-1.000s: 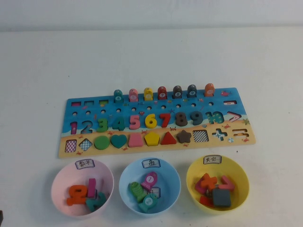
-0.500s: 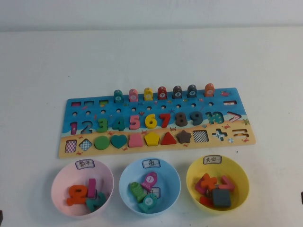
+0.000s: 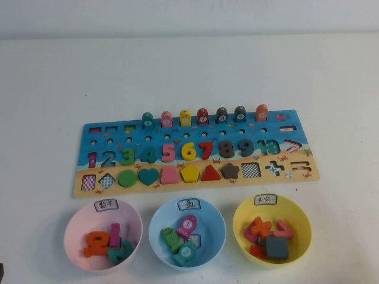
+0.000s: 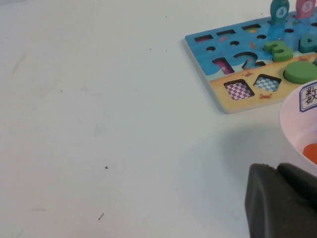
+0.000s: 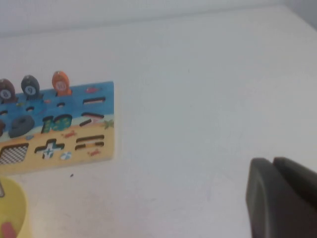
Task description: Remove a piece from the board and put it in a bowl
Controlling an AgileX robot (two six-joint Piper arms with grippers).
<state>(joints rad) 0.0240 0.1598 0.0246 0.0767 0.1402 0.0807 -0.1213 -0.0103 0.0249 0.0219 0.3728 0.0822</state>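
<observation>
The dark slate-grey square piece [image 3: 276,246] lies in the yellow bowl [image 3: 302,220] at the front right, among red and pink pieces. The board [image 3: 83,187] lies across the middle of the table, with a bare checkered slot [image 3: 250,170] beside the brown star. Only a dark tip of my left gripper shows in the high view, at the bottom left edge. My left gripper [image 4: 275,168] is shut and empty, low over the table beside the pink bowl [image 4: 297,124]. My right gripper [image 5: 272,161] is shut and empty, over bare table to the right of the board [image 5: 106,124] and the yellow bowl's rim [image 5: 15,203].
A pink bowl [image 3: 74,220] at the front left and a light blue bowl [image 3: 159,218] in the middle each hold several pieces. Fish pegs [image 3: 203,116] stand along the board's far edge. Bare white table lies beyond the board and at both sides.
A dark sliver at the right edge of the high view half a second ago is gone now. The board, bowls and pieces have not moved.
</observation>
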